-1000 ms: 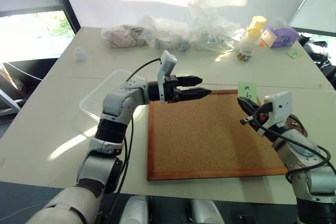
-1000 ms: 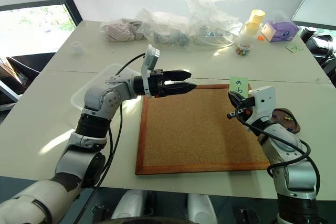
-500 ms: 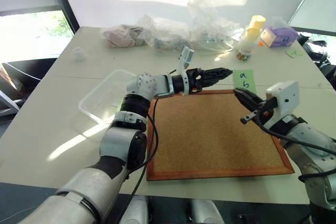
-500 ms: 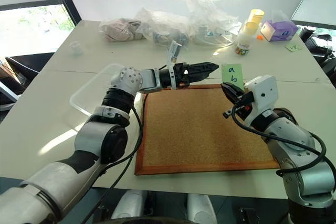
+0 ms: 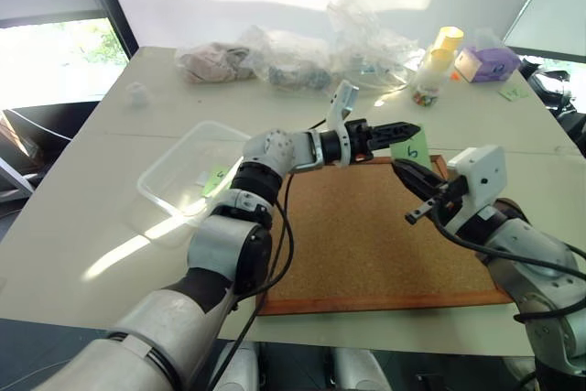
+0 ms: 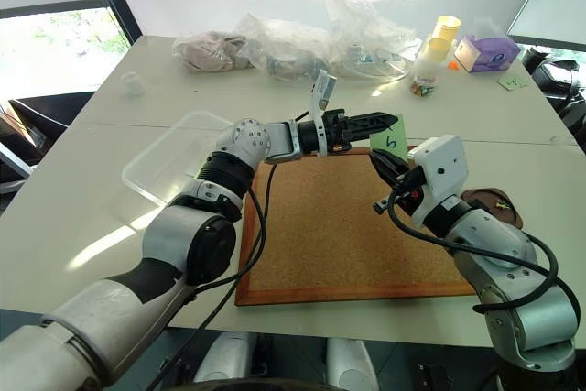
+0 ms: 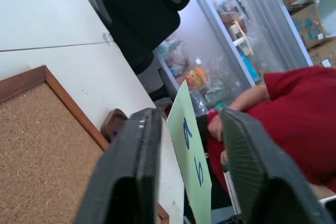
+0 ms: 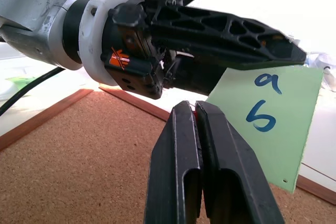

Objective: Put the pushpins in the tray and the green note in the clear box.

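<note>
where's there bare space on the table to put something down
Bare patches: the wood-framed corkboard surface below both grippers, and the white tabletop left of the clear plastic box. Crowded: the far edge, with crumpled plastic bags, yellow-capped bottles and a purple box. Above the board's far edge the left gripper meets the green note.

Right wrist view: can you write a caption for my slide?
The right pincer, shut, holds the green note up while the left pincer reaches in over the corkboard.
</note>
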{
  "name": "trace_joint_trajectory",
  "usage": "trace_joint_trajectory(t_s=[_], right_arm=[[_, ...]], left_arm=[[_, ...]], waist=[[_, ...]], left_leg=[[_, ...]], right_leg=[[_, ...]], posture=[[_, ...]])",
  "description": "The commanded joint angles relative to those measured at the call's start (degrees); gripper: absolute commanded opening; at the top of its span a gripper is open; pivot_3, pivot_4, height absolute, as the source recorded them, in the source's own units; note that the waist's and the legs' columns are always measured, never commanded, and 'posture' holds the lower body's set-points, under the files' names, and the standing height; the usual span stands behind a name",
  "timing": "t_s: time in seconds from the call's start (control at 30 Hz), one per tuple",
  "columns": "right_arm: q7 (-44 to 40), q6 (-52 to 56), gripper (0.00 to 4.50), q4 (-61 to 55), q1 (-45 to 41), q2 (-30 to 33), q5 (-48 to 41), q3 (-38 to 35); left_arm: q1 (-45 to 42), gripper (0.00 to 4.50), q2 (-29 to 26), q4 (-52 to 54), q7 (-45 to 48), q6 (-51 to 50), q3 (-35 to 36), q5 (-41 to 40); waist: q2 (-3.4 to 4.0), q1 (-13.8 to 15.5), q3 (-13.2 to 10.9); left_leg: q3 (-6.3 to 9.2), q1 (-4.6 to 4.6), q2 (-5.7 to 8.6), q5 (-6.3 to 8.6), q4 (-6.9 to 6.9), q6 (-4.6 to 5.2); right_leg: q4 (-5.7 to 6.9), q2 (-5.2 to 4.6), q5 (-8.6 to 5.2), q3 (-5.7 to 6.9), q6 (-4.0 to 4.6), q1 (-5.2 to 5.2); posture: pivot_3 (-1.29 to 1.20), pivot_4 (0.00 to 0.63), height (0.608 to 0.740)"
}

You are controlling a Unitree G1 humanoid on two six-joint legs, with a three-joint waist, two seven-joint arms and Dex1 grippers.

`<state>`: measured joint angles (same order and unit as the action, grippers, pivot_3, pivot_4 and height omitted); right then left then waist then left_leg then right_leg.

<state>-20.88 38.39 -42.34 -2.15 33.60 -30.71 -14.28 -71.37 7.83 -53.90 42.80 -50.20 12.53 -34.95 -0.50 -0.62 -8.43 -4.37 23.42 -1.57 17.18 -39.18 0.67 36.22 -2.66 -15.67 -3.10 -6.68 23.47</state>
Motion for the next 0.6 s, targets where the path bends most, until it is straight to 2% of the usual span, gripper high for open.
trace_joint_trajectory(t_s=[0.03, 0.4, 0.6], right_arm=[[0.4, -0.8, 0.00, -2.1, -0.1, -0.4, -0.3, -0.6], [1.7, -1.8, 0.00, -2.3, -0.3, -1.6, 0.4, -0.4], [5.5, -1.8, 0.00, -4.1, -0.4, -5.3, 0.5, -0.6]], left_arm=[[-1.1, 0.10, 0.1, 0.8, 0.3, 0.5, 0.2, 0.3], [1.1, 0.10, 0.0, 0.9, 0.2, 6.0, -3.4, 5.8], [0.9, 0.10, -0.5, -1.6, -2.1, 6.4, -1.2, 5.8]], waist=[[0.00, 0.0, 0.0], [0.00, 0.0, 0.0], [0.00, 0.0, 0.0]], left_leg=[[0.00, 0.00, 0.00, 0.00, 0.00, 0.00], [0.00, 0.00, 0.00, 0.00, 0.00, 0.00], [0.00, 0.00, -0.01, 0.00, 0.00, 0.00]], right_leg=[[0.00, 0.00, 0.00, 0.00, 0.00, 0.00], [0.00, 0.00, 0.00, 0.00, 0.00, 0.00], [0.00, -0.01, 0.00, 0.00, 0.00, 0.00]], posture=[[0.00, 0.150, 0.740], [0.00, 0.150, 0.740], [0.00, 0.150, 0.740]])
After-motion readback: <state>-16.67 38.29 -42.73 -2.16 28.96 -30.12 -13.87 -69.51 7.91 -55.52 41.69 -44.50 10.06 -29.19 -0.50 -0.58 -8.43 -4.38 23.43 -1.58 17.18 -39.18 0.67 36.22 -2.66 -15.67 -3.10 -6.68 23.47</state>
